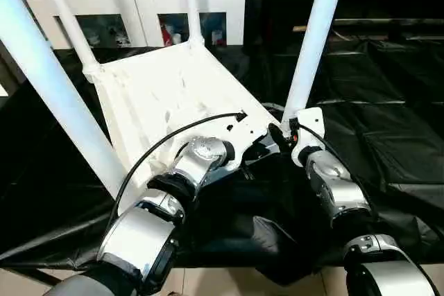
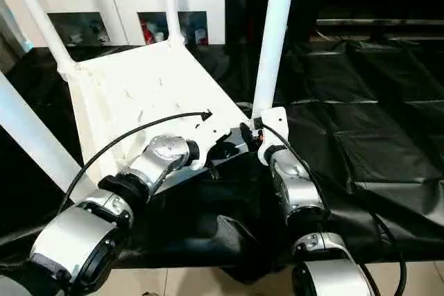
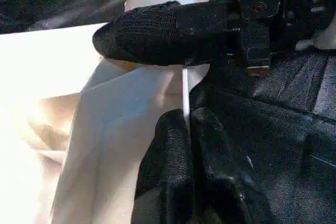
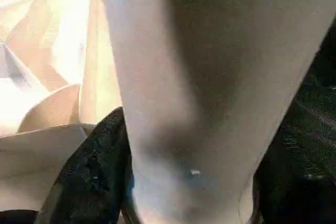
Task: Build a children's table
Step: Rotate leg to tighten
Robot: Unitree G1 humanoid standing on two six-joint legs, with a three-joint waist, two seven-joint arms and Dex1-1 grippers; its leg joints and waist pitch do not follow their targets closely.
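Black sheeting (image 1: 388, 136) covers the work table ahead of me, and on it the children's table (image 1: 159, 95) lies upside down, its ribbed underside facing up and four white legs rising from its corner sockets. Beyond the table's far edge stands a white cabinet with glass doors (image 1: 139, 12). Taking the table as my landmark, both of my arms reach to its near edge. My right gripper (image 1: 290, 133) is at the near right corner socket, where the near right leg (image 1: 316, 39) rises; its black fingers (image 4: 86, 177) stand apart on either side of the base of that leg, close around it, though I cannot tell whether the pads actually press the plastic. My left gripper (image 3: 186, 124) sits at the same near edge, just beside the right one and a little further in along the table's side. Its two fingers are together, and a thin white rib (image 3: 185, 90) of the table runs right up to their tips; whether it is nipped between them I cannot tell. In my left wrist view, one finger of the right gripper crosses in front of the leg's base, just above my left fingertips. A black cable (image 1: 173, 136) arcs from my left forearm over the table's underside. The near left leg (image 1: 55, 95) slants up past my left arm.
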